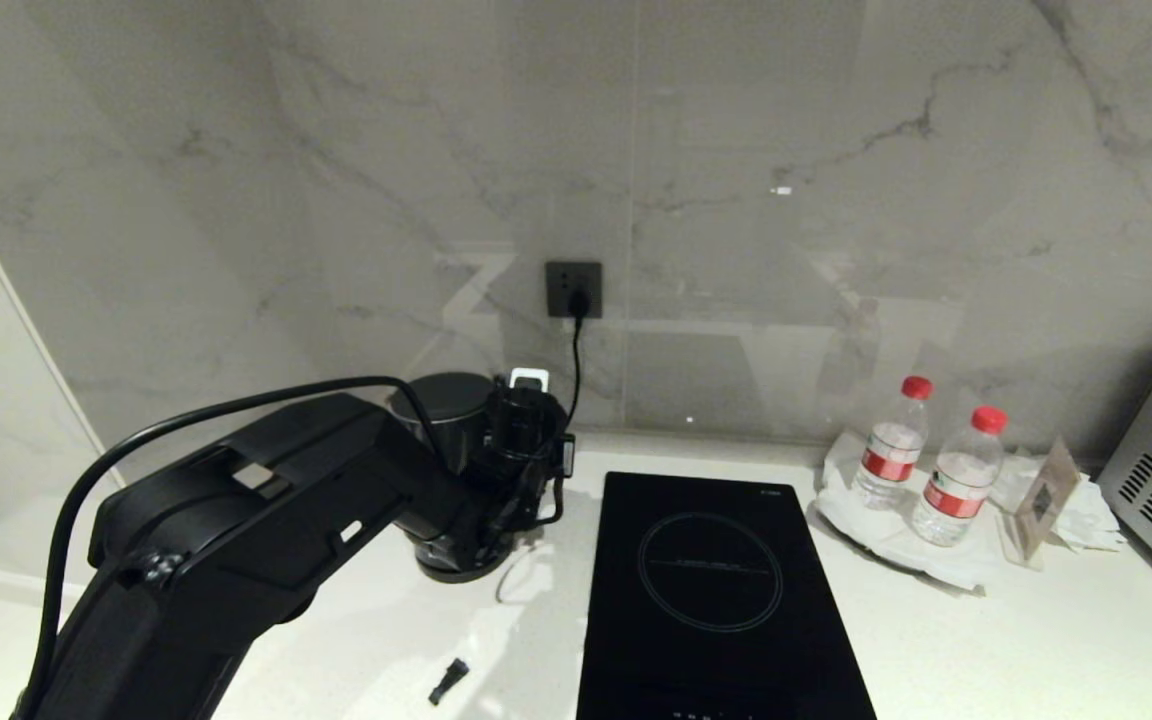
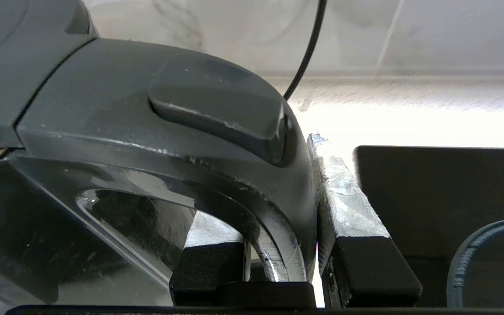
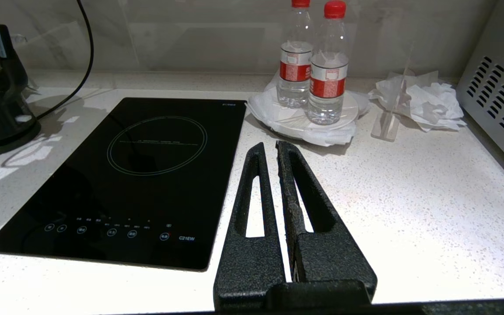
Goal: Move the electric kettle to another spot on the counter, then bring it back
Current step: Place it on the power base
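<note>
Toward the back edge of the counter [image 1: 936, 640], left of the hob [image 1: 716, 590], the electric kettle [image 1: 451, 420] sits on its base. The left gripper [image 2: 278, 245] has its fingers clamped on the kettle's handle [image 2: 217, 175]; the right gripper [image 3: 271, 151] idles with fingers nearly together. That glossy handle could slip, or the cord [image 1: 576, 350] snag.

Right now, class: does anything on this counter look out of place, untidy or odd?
Yes. A small black loose part lies alone on the counter, left of the hob's front corner, belonging to nothing nearby. At the right rear, crumpled white tissues are heaped beside the bottles.
</note>
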You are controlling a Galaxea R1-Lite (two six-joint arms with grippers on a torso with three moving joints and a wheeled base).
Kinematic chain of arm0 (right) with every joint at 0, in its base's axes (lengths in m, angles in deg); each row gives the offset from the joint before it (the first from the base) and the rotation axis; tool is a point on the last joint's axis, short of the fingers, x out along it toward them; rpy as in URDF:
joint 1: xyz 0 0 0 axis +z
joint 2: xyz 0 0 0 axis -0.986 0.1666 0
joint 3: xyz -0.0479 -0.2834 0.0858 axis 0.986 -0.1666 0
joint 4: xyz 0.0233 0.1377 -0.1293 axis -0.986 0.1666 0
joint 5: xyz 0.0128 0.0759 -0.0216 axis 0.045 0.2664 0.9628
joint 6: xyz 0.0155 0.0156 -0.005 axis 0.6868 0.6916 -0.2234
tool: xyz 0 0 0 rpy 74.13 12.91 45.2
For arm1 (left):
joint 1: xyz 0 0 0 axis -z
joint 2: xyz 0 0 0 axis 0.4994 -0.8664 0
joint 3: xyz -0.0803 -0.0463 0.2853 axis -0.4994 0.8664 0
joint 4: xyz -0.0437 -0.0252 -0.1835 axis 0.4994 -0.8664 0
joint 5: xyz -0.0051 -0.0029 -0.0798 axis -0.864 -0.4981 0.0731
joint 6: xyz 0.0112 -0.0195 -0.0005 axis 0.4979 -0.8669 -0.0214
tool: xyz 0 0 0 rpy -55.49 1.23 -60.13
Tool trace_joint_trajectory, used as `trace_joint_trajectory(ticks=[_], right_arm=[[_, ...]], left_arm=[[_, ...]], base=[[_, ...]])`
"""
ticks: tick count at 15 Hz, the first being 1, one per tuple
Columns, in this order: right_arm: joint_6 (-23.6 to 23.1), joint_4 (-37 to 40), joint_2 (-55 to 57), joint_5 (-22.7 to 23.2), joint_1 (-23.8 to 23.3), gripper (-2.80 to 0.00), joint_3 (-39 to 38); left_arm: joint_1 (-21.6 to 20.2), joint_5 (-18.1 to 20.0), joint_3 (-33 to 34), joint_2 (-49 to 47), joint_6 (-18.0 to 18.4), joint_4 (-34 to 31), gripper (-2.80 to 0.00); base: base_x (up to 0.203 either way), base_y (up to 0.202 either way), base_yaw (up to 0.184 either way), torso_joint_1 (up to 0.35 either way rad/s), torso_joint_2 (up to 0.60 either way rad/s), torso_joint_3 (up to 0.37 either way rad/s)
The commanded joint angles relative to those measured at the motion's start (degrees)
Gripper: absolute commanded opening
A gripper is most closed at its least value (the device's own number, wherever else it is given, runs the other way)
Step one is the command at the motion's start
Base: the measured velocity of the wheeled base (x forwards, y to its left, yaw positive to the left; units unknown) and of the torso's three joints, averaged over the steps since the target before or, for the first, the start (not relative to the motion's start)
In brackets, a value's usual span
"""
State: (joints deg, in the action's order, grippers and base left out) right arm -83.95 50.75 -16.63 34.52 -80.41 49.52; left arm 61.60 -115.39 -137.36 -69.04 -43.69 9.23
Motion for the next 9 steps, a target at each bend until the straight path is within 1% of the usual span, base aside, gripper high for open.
trace_joint_trajectory(ticks=[1, 9], right_arm=[[0.0, 0.0, 0.0, 0.0, 0.0, -2.80, 0.0], [0.0, 0.0, 0.0, 0.0, 0.0, -2.80, 0.0]], left_arm=[[0.0, -0.3, 0.6, 1.3, -0.5, 0.4, -2.80], [-0.5, -0.4, 1.6, -0.3, -0.9, 0.6, -2.80]], base=[[0.000, 0.000, 0.000, 0.000, 0.00, 0.000], [0.000, 0.000, 0.000, 0.000, 0.00, 0.000]])
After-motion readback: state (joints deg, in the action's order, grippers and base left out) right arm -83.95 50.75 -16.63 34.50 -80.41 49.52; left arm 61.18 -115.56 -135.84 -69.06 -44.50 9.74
